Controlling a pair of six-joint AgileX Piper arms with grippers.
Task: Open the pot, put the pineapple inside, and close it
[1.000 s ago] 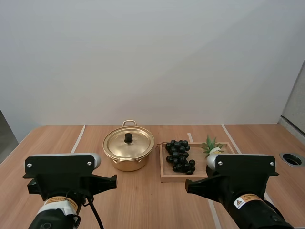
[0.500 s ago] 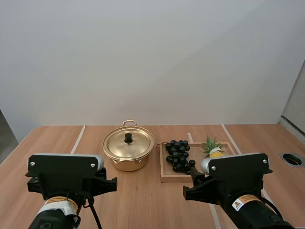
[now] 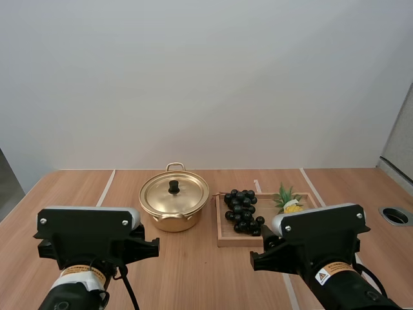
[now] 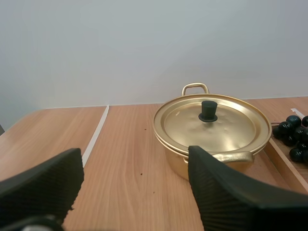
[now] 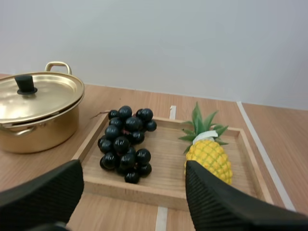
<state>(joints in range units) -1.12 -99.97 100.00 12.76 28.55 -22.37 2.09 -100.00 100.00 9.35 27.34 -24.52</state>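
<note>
Opening the pot (image 4: 174, 161) comes first: its lid (image 4: 226, 130) is on, and the left end effector (image 4: 132, 178) and right end effector (image 5: 134, 180) gape empty, so the left should reach for the knob (image 4: 208, 110).

bright, even light, soft shadows beside the pot (image 3: 173, 221), mild sheen on its lid (image 4: 231, 129).

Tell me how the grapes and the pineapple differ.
The grapes are a black cluster of small balls; the pineapple is one yellow body with green leaves. The grapes lie at the tray end nearer the pot, the pineapple at the far end. Both rest in the tray.
</note>
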